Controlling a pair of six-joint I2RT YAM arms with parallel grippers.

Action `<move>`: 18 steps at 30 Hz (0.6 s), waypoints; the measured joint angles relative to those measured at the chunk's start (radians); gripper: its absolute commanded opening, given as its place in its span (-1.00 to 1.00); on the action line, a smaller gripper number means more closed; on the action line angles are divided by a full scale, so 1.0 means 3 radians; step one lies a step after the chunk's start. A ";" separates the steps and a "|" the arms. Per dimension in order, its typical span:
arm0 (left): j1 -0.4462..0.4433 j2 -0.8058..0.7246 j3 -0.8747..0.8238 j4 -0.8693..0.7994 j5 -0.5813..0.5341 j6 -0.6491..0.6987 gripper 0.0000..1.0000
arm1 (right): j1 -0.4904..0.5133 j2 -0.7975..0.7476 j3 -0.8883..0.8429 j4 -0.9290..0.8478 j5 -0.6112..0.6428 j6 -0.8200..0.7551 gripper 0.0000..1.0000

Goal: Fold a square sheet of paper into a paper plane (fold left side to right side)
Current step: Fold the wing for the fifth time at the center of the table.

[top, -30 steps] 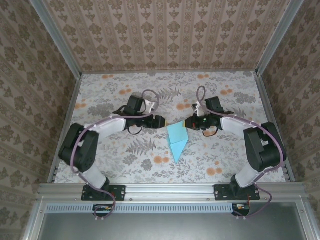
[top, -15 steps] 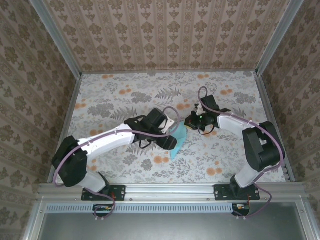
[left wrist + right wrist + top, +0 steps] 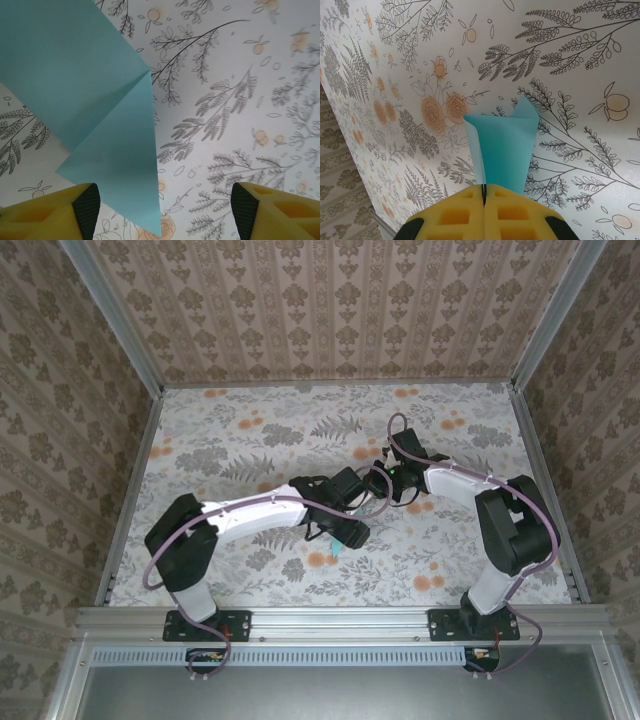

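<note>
The light blue sheet of paper [image 3: 95, 110] is creased into a pointed shape, and its tip reaches down between my left gripper's fingers. My left gripper [image 3: 165, 215] hangs open over it, with the tip nearer the left pad [image 3: 88, 214] than the right pad [image 3: 244, 210]. My right gripper [image 3: 484, 192] is shut on one edge of the paper [image 3: 507, 150], whose layers curl apart just beyond the fingers. In the top view, the left gripper [image 3: 347, 531] covers most of the paper. A small blue tip [image 3: 336, 549] shows below it, and the right gripper [image 3: 380, 483] sits just beyond.
The table [image 3: 230, 440] has a floral cover and is boxed in by patterned walls with metal rails [image 3: 130, 490] at its sides. Both arms meet at the table's middle, their cables looping close together.
My left arm has swung right and nearer, from beside the paper to over it, and its jaws have widened. My right gripper has shifted slightly left, still shut on the paper.
</note>
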State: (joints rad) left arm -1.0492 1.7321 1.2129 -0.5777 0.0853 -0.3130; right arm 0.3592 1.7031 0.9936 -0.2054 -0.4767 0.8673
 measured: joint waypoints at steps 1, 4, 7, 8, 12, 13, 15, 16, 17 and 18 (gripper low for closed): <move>-0.0014 0.0057 0.0033 -0.0038 -0.0038 -0.0004 0.44 | 0.0000 0.0003 0.0001 0.0000 0.0001 0.0003 -1.00; -0.0047 0.0192 0.0132 -0.0146 -0.0145 -0.0006 0.39 | 0.0004 0.0008 0.0003 0.0000 0.0008 0.0004 -1.00; -0.0072 0.0276 0.0183 -0.0214 -0.0239 -0.0028 0.30 | 0.0006 0.0025 0.0003 0.0000 0.0011 0.0011 -1.00; -0.0076 0.0294 0.0189 -0.0233 -0.0264 -0.0031 0.26 | 0.0006 0.0031 0.0003 0.0000 0.0011 0.0013 -1.00; -0.0079 0.0356 0.0198 -0.0280 -0.0317 -0.0053 0.08 | 0.0006 0.0041 0.0003 0.0000 0.0017 0.0014 -1.00; -0.0079 0.0374 0.0200 -0.0286 -0.0324 -0.0065 0.03 | 0.0006 0.0043 0.0003 0.0000 0.0022 0.0014 -1.00; -0.0079 0.0402 0.0202 -0.0289 -0.0328 -0.0081 -0.07 | 0.0008 0.0045 0.0003 -0.0001 0.0023 0.0014 -1.00; -0.0079 0.0416 0.0202 -0.0292 -0.0327 -0.0084 -0.13 | 0.0010 0.0046 0.0003 0.0000 0.0023 0.0013 -1.00; -0.0079 0.0426 0.0202 -0.0295 -0.0328 -0.0093 -0.18 | 0.0014 0.0046 0.0003 -0.0001 0.0024 0.0013 -1.00; -0.0079 0.0434 0.0202 -0.0295 -0.0328 -0.0092 -0.21 | 0.0017 0.0047 0.0003 -0.0003 0.0024 0.0013 -1.00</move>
State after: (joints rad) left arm -1.0729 1.8622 1.2736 -0.6662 -0.0132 -0.3405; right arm 0.3641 1.7172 0.9943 -0.2062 -0.4694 0.8711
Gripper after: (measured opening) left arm 0.429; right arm 0.046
